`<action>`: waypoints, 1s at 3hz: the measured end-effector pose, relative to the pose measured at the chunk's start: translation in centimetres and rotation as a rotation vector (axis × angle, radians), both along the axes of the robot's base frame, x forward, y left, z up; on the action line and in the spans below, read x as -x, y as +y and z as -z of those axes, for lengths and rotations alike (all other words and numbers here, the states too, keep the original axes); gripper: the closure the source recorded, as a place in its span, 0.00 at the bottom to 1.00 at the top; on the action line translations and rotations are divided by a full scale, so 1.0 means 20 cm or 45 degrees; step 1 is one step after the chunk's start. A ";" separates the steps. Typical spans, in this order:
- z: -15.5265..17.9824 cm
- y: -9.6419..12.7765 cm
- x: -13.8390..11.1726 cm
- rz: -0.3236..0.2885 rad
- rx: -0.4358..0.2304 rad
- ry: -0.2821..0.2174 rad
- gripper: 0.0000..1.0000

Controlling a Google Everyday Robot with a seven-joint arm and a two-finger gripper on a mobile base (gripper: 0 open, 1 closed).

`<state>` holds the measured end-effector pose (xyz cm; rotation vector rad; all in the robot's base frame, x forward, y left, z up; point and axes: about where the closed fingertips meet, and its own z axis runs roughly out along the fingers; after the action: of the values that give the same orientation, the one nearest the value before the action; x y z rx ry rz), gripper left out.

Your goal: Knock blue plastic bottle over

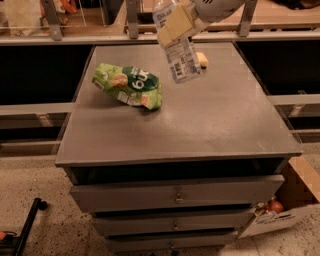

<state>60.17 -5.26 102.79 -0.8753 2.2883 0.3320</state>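
The pincer (173,28) is at the top of the camera view, above the far part of the bench (210,125). It has pale cream, flat and blocky fingers (176,24), and it is pinching the upper part of the blue plastic bottle (183,62). One cream finger lies across the front of the bottle. The arm (216,7) is white and rounded. It enters from the upper right corner and slopes down and to the left toward the pincer, so the wrist is tilted. The bottle hangs below the pincer and is also tilted: its upper end leans to the left and leaves the top edge of the view, and its lower end points down and to the right. It is of clear, ribbed plastic with a pale label that has small dark print. I cannot tell whether its lower end touches the bench. Just to the right of the bottle's lower part, and partly hidden behind it, lies a yellow sponge (202,59), soft and with rounded corners. Below and to the left of the pincer, apart from the bottle, lies a green snack bag (129,85), shiny and crumpled, with white letters. The bench has a flat, dull grey top and grey drawers (175,196) with small handles. Far below and to the right of the pincer, a cardboard box (300,197) stands on a speckled floor (65,235).
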 end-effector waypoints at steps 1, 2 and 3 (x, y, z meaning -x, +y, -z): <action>0.12 -0.10 0.10 -0.003 0.127 0.182 1.00; 0.23 -0.19 0.23 -0.016 0.208 0.364 1.00; 0.29 -0.24 0.32 -0.038 0.224 0.477 1.00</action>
<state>53.81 -9.98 96.89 -1.0046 2.6848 0.3339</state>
